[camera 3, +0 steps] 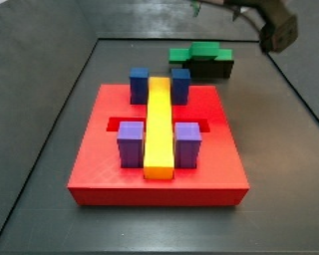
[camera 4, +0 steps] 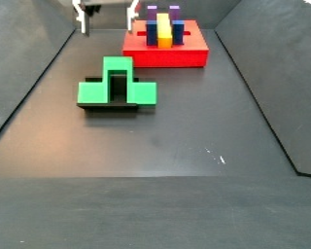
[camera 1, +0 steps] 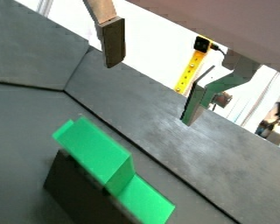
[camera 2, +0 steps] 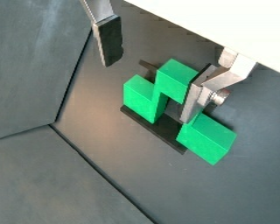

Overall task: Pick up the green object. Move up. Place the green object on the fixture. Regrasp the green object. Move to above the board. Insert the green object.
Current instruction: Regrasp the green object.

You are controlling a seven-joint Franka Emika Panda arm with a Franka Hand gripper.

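The green object (camera 4: 118, 85) rests on the fixture (camera 4: 116, 107), its raised centre up and its two wings out to either side; in a wrist view (camera 2: 175, 108) it sits across the black holder with nothing gripping it. In a side view the fixture (camera 3: 210, 70) stands just behind the board (camera 3: 159, 159), which carries the yellow bar (camera 3: 159, 127), blue blocks (camera 3: 141, 84) and purple blocks (camera 3: 131, 144). The tool (camera 2: 160, 63) hangs above the piece, released: its fingers (camera 2: 108, 40) are spread wide and empty, well clear of the green block. All stands on the dark bench (camera 4: 158, 156).
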